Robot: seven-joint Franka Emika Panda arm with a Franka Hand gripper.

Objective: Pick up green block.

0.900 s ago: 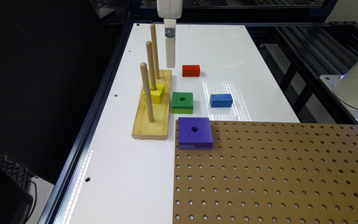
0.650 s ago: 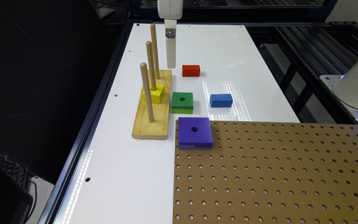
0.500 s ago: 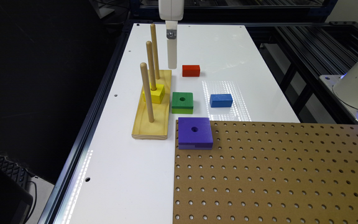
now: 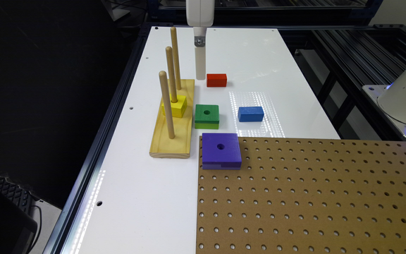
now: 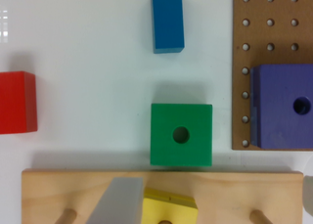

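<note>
The gripper [image 4: 200,74] hangs above the far part of the white counter [image 4: 136,197], just beside the red block [image 4: 216,80] and near the tallest peg of the wooden peg stand [image 4: 173,137]. How far apart the fingers are I cannot tell: the wrist view catches one grey finger [image 5: 120,202] at the frame's edge and a sliver of something grey at the far corner, and there is nothing between them that I can make out.

The green block [image 4: 207,116] lies flat on the counter, hole up, untouched, well apart from the gripper. It sits just beside the long edge of the peg stand, close enough that in the wrist view its side [image 5: 181,134] appears to meet the wood. The yellow block [image 4: 174,106] sits on the stand's middle peg. The blue block [image 4: 250,114] lies on the green block's other side, and the purple block [image 4: 221,151] rests nearer the camera on the corner of the brown pegboard [image 4: 312,197].
</note>
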